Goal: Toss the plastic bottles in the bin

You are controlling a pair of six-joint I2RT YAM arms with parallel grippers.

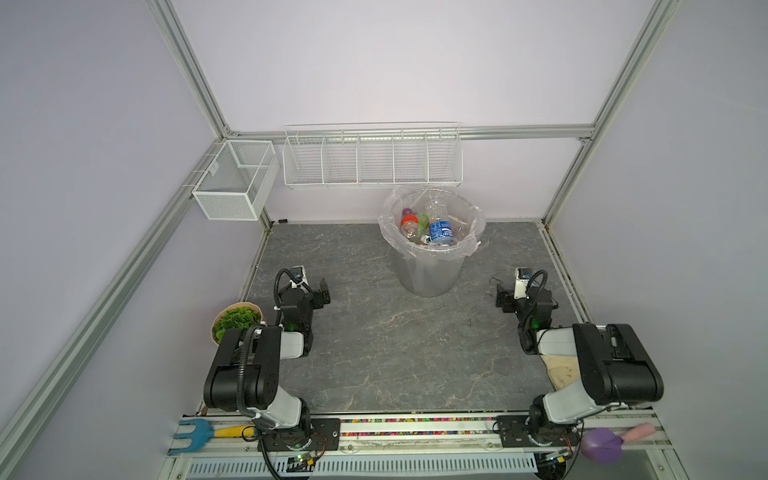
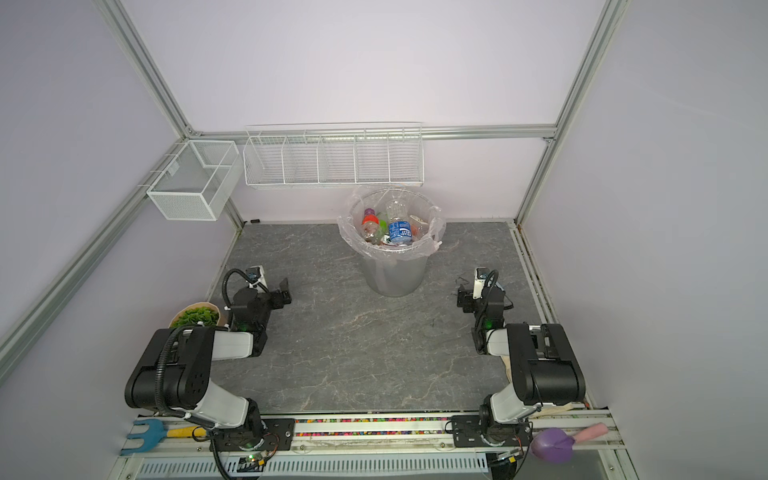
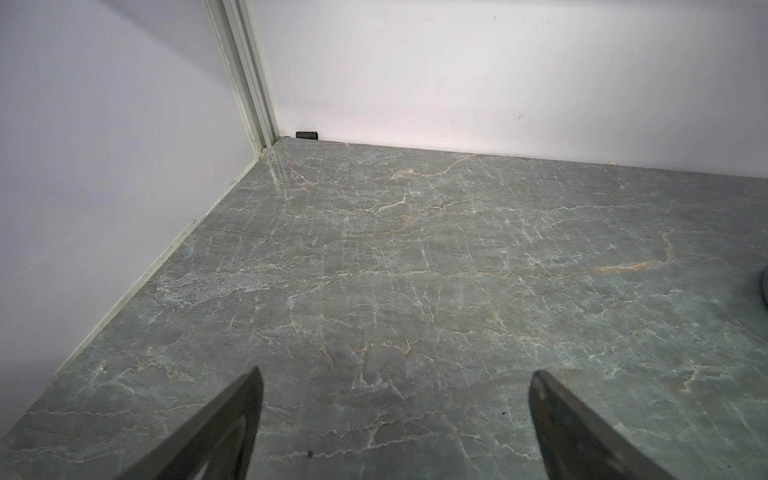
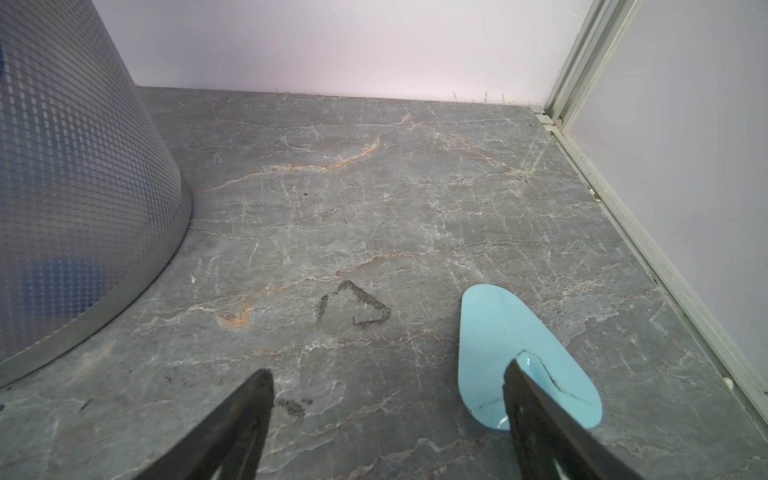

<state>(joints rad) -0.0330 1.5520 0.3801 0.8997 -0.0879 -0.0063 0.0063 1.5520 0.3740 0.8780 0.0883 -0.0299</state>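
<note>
The bin stands toward the back of the grey marble table, below the long white wire basket on the wall. The plastic bottles lie heaped inside its clear liner: a blue-labelled one in the middle, a red-capped one beside it, a clear one behind. Both arms sit folded at the near side, well apart from each other. The left gripper hangs over bare marble with its jaws spread wide and nothing between them. The right gripper is likewise spread and holds nothing, low over the table near the foot of the bin. A flat pale blue scoop blade lies on the marble, partly behind one of its fingers.
</note>
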